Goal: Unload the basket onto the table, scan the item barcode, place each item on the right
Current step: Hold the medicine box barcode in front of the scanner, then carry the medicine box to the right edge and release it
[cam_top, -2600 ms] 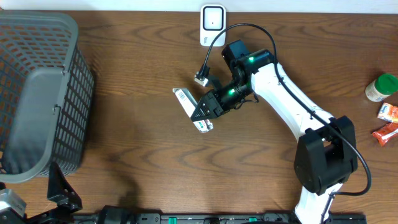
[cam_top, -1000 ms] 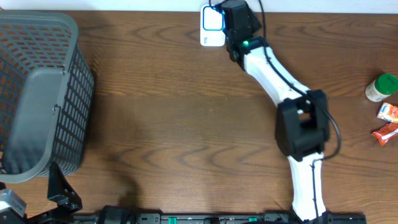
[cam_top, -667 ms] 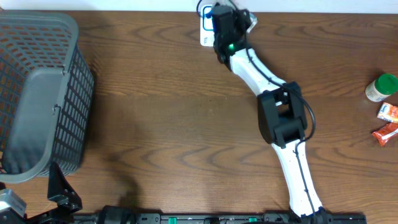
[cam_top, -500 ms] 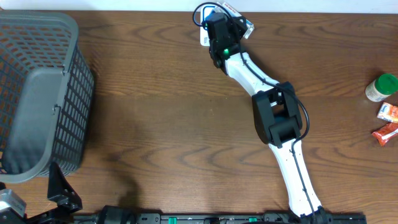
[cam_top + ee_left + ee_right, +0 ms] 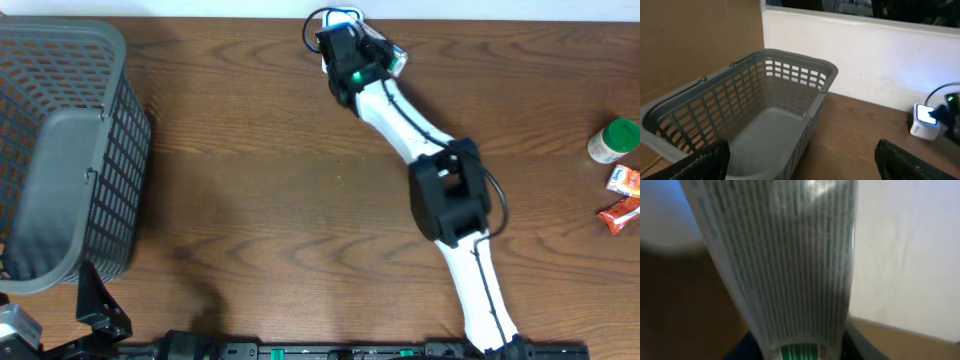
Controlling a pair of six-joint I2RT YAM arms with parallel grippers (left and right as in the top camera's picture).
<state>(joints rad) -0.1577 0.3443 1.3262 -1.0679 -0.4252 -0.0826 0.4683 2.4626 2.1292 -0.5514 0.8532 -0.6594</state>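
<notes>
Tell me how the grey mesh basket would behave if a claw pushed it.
The basket is probably light for its size, since its walls are open mesh. It would likely slide rather than tip, given its wide base on the smooth wooden table. The thick rim suggests it stays fairly stiff.

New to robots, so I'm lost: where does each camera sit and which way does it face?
Overhead: above the table, looking down on basket and right arm.
Left wrist: high, facing basket and scanner; its open fingers frame the bottom.
Right wrist: close behind the held striped packet; fingers barely show.
Overhead and left wrist share the basket.
</notes>
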